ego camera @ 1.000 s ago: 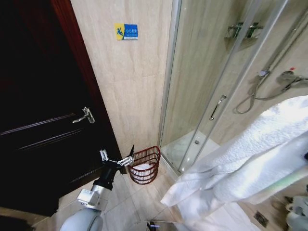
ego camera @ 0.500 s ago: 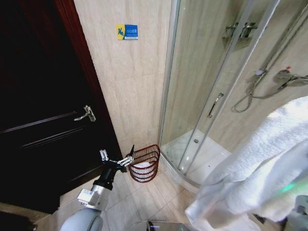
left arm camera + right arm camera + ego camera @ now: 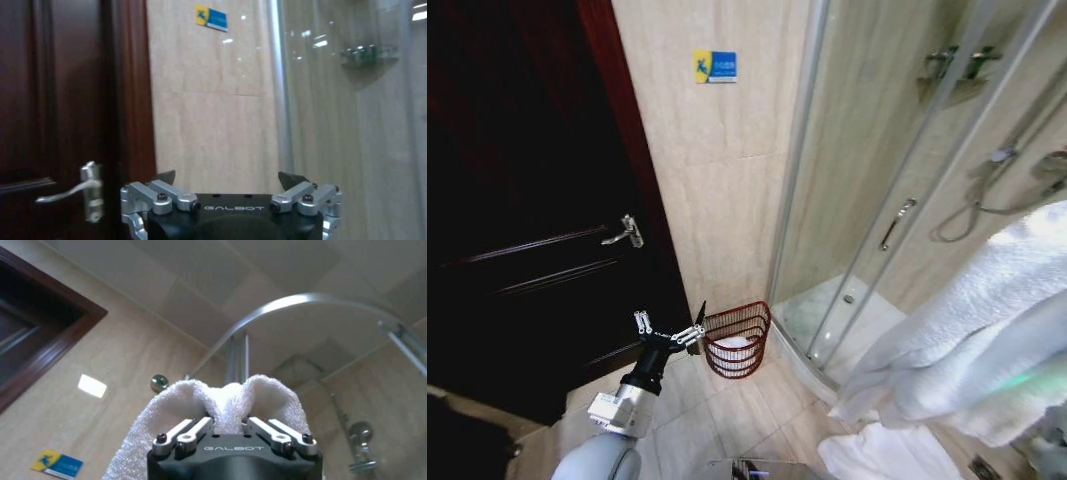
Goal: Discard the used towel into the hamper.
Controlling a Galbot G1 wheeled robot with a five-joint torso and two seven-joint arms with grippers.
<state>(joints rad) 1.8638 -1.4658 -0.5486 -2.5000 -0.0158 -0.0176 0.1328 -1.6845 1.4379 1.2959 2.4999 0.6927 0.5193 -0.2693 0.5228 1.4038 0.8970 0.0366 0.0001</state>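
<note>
The right gripper is clamped on a white terry towel, its fingers pinching a fold that bulges up on either side of them in the right wrist view. In the head view the towel hangs at the right, its long axis running diagonally from the upper right edge down toward the lower centre, with its loose end draping toward the tiled floor. The left gripper is held out low in front of the robot, its fingers spread apart and holding nothing. The hamper, a round reddish-brown wire basket, stands upright on the floor with its open mouth facing up, set against the beige tiled wall between the dark wooden door and the curved glass shower enclosure. It sits just beyond the left gripper's fingertips in the head view, and well apart from the towel and the right gripper. Something white lies inside the hamper; what it is cannot be told.
</note>
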